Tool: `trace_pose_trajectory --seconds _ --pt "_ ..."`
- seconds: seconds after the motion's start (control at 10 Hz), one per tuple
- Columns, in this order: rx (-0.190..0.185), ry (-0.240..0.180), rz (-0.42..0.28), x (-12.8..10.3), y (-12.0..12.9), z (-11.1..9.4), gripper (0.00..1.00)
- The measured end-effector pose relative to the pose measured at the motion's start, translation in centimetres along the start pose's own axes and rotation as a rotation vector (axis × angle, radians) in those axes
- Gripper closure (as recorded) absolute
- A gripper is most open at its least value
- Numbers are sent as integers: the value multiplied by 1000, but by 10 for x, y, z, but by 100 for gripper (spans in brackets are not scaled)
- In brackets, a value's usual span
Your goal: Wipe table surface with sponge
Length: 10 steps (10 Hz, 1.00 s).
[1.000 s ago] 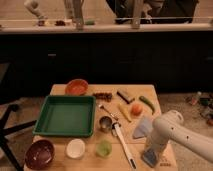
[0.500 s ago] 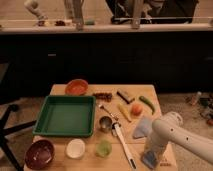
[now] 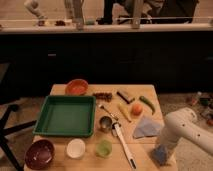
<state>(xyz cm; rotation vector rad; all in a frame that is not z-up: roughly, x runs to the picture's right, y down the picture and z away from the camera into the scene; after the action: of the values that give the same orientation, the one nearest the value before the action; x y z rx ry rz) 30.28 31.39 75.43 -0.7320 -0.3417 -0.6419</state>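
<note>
The table surface (image 3: 150,142) is a light tan wooden top crowded with kitchenware. My white arm comes in from the lower right and bends down to the table's front right corner. There my gripper (image 3: 160,152) points down at the wood, shut on the sponge (image 3: 159,156), a small blue-grey block at its tip. The sponge rests on or just above the tabletop near the edge. A pale blue folded cloth (image 3: 146,127) lies just behind and left of the gripper.
A green tray (image 3: 65,115) fills the left half. Around it are an orange bowl (image 3: 76,86), a dark red bowl (image 3: 40,152), a white cup (image 3: 76,148), a green cup (image 3: 104,147) and a metal cup (image 3: 105,122). A white-handled utensil (image 3: 124,145), an orange fruit (image 3: 136,108) and a green pepper (image 3: 146,102) lie mid-right.
The arm and gripper have shifted slightly to the right along the front right corner. Nothing else on the table has moved.
</note>
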Motion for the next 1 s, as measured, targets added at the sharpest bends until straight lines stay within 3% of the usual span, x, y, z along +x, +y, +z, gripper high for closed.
trace_pose_trajectory --seconds 0.2,0.4,1.0 --pt "-2 7 17 23 5 -3 100" --pt "-8 1 5 23 0 0 100" --pt "-24 -46 -44 -49 -38 17 100"
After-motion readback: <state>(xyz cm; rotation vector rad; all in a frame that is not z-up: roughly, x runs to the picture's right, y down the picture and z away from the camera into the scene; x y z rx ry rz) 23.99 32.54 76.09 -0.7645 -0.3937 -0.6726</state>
